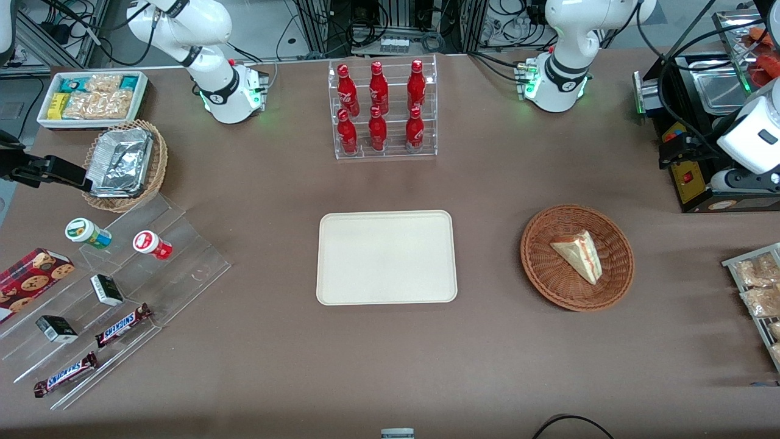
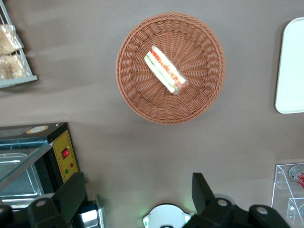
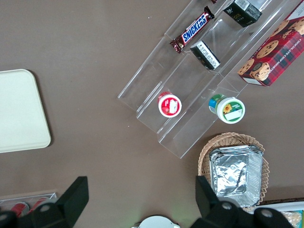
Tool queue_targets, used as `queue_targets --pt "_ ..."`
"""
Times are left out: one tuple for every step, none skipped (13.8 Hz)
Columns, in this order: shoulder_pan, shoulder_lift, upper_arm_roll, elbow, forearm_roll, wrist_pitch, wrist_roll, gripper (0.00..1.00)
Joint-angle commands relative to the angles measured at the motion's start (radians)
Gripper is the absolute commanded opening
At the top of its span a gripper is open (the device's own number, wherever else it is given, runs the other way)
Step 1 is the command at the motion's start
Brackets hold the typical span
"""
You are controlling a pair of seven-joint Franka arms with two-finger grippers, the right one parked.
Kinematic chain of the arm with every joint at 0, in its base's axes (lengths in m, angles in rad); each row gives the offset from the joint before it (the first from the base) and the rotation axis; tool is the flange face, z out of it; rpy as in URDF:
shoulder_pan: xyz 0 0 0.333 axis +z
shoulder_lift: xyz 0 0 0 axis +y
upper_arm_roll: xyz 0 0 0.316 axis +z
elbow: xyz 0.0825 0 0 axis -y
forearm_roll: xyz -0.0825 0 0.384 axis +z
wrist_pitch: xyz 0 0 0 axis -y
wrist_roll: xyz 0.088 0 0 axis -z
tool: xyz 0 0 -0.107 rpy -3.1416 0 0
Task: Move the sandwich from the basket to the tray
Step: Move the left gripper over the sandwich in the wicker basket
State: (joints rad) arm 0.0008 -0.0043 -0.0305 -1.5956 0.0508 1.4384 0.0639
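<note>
The sandwich [image 1: 579, 256] [image 2: 165, 70] is a tan wedge with red and green filling, and it lies in the round reddish-brown basket [image 1: 537, 268] [image 2: 137, 97]. The cream tray [image 1: 386, 256] [image 2: 292, 66] lies flat mid-table, beside the basket toward the parked arm's end, with nothing on it. My left gripper [image 1: 668, 153] [image 2: 137, 190] hangs high over the table, farther from the front camera than the basket and near the arm's base. It is open, with its dark fingers [image 2: 71, 190] wide apart and nothing between them.
A black machine with a yellow panel [image 1: 688, 177] [image 2: 64, 156] stands under the gripper. A wire rack of snack packets [image 1: 755, 292] sits at the working arm's table edge. Red bottles fill a clear rack [image 1: 384, 110]. An acrylic snack stand [image 1: 109, 292] and foil basket [image 1: 125, 161] lie toward the parked arm's end.
</note>
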Motion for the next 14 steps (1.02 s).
queue_targets --pt "-0.002 0.007 -0.008 0.02 -0.011 -0.035 0.016 1.0" --pt "-0.002 0.015 -0.009 0.025 -0.005 -0.035 0.014 1.0" --pt "-0.011 0.03 -0.009 0.025 0.004 -0.029 0.004 1.0" --pt "-0.015 0.049 -0.009 0.025 0.009 -0.018 0.002 1.0" --pt "-0.019 0.056 -0.009 0.014 0.023 0.012 -0.004 1.0" --pt "-0.031 0.069 -0.009 -0.006 0.032 0.04 -0.036 1.0" --pt "-0.042 0.078 -0.006 -0.039 0.037 0.066 -0.129 1.0" --pt "-0.045 0.073 -0.006 -0.096 0.041 0.129 -0.21 1.0" --pt "-0.057 0.066 -0.005 -0.162 0.043 0.201 -0.273 1.0" --pt "-0.062 0.058 -0.005 -0.22 0.043 0.264 -0.37 1.0" --pt "-0.064 0.061 -0.005 -0.266 0.043 0.319 -0.498 1.0" --pt "-0.064 0.063 -0.005 -0.323 0.046 0.395 -0.65 1.0" --pt "-0.064 0.044 -0.003 -0.416 0.046 0.501 -0.718 1.0" --pt "-0.064 0.018 -0.002 -0.49 0.041 0.604 -0.754 1.0"
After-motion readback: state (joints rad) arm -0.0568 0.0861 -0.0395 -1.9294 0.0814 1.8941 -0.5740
